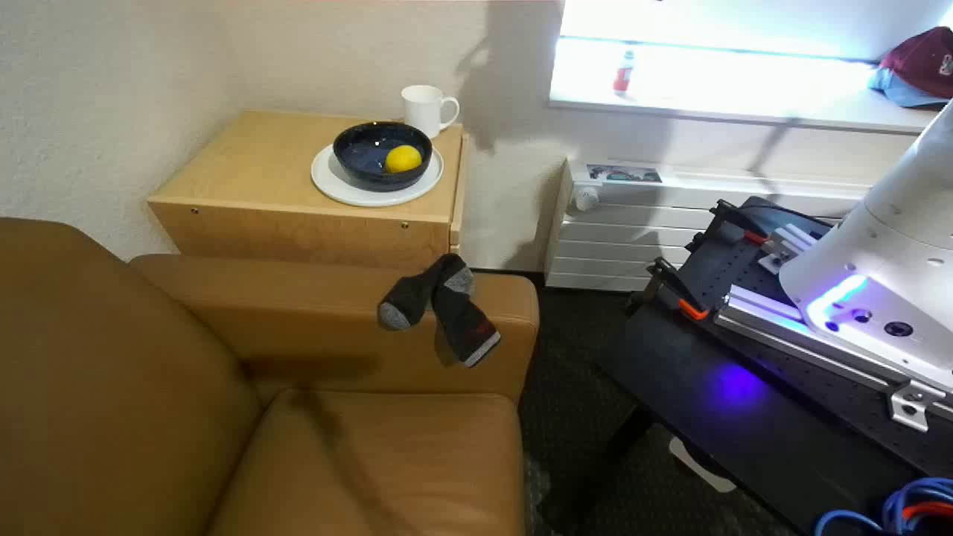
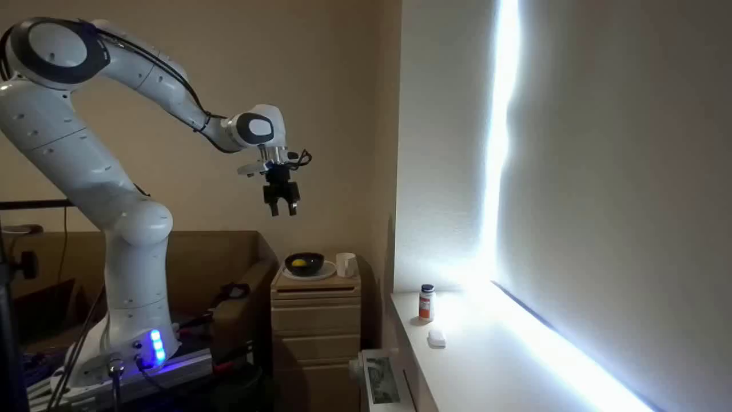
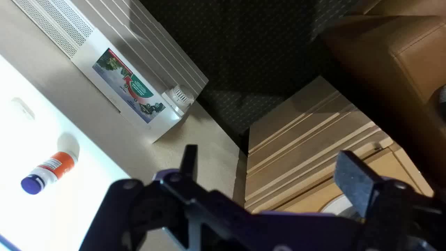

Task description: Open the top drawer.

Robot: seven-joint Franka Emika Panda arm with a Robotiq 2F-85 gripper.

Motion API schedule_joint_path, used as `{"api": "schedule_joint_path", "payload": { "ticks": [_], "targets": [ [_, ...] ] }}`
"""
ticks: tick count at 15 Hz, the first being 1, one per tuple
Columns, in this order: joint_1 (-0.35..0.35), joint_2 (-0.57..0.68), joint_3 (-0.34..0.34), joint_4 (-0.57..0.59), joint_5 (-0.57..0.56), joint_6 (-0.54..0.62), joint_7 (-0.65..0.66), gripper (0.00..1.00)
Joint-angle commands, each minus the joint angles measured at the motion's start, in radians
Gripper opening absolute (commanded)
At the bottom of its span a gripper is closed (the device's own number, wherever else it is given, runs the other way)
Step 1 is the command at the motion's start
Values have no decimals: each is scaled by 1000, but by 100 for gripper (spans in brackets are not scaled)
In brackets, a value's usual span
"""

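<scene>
Nearest in wrist view: Robotiq gripper (image 3: pixel 270 167), jaws spread wide, gripping or touching nothing. Franka Panda arm (image 2: pixel 103 171) arched high, outer end turned down, claw pointing floorward. Top drawer (image 2: pixel 315 294) well below claw, looks closed in wooden bedside cabinet (image 2: pixel 315 349); white plate (image 1: pixel 365 199) and mug (image 1: pixel 421 113) on cabinet top, also below claw.

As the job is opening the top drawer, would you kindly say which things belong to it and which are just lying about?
Job: top drawer, its light-wood cabinet, open gripper.
Lying about: white mug, dark bowl, yellow round item, white plate, dark socks, maroon cap, bottle.
</scene>
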Motion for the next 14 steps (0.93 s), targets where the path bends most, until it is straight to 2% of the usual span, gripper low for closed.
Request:
{"api": "schedule_joint_path", "payload": {
  "ticks": [1, 3, 4, 7, 9, 11, 14],
  "targets": [
    [1, 0, -1, 2, 0, -3, 0, 100],
    [7, 173, -9, 89, 62, 13, 35, 100],
    [41, 224, -33, 106, 148, 37, 4, 100],
    [82, 376, -45, 188, 346, 76, -37, 100],
    [87, 504, -31, 277, 452, 34, -15, 100],
    [79, 633, -17, 372, 492, 1, 25, 100],
    [79, 828, 3, 544, 442, -40, 152, 100]
  ]
}}
